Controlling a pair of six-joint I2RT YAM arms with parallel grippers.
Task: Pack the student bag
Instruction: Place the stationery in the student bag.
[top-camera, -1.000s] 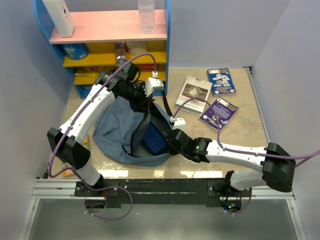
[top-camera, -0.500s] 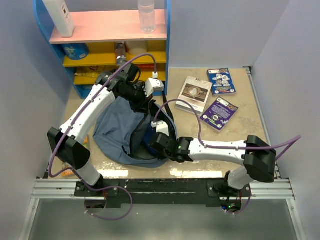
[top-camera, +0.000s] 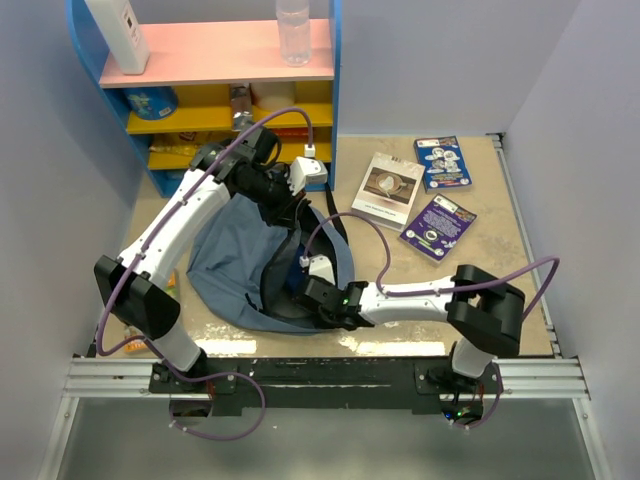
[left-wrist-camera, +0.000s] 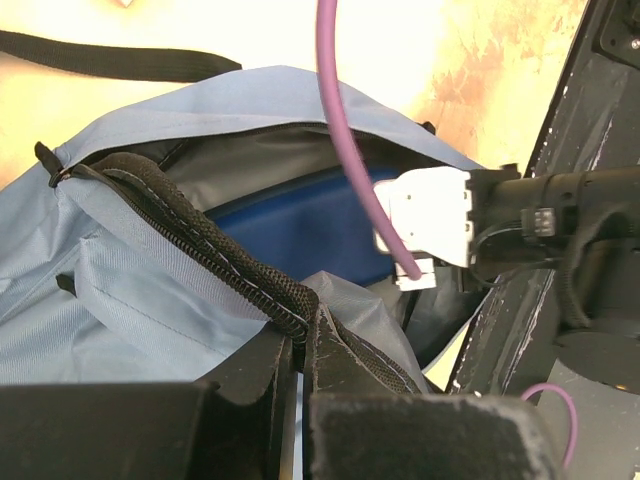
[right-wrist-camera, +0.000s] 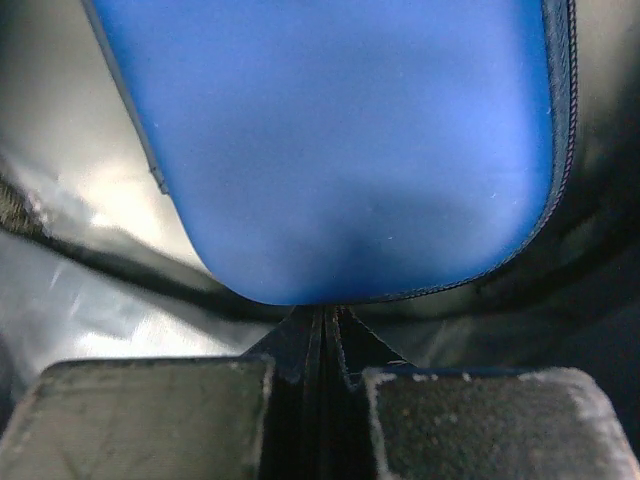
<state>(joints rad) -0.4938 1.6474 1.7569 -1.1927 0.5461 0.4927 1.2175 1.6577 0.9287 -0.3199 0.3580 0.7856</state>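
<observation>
Although it is slumped flat and soft, the student bag (top-camera: 225, 265) takes up most of the table (top-camera: 480, 280) toward 8 o'clock from the middle. It is a slate-blue heap with its mouth gaping toward 3 o'clock. Along that mouth runs the black zipper edge (left-wrist-camera: 200, 262), and the left gripper (left-wrist-camera: 300, 338) is clamped on it at the bag's 1 o'clock corner, fingers pinched tight on the tape so the upper lip is raised off the lower one. A blue pencil case (right-wrist-camera: 330, 140) lies inside on the grey lining. The right gripper (right-wrist-camera: 325, 325) reaches into the opening from 4 o'clock with its fingers pressed together. Their tips sit right at the case's rounded near rim, and whether they nip its seam cannot be told. The right arm's white wrist block and purple cable show at the mouth in the left wrist view. A black strap (left-wrist-camera: 110, 62) lies flat on the table beyond the bag. Well apart at 2 o'clock from the bag, three books lie face up: a white-covered book (top-camera: 387, 187), a blue book (top-camera: 441, 163) beyond it, and a purple book (top-camera: 438, 227) nearer the arms. At 12 o'clock stands a blue-sided shelf unit (top-camera: 200, 52) with a pink top board. On that board are a clear bottle (top-camera: 292, 30) and a white bottle (top-camera: 118, 30).
</observation>
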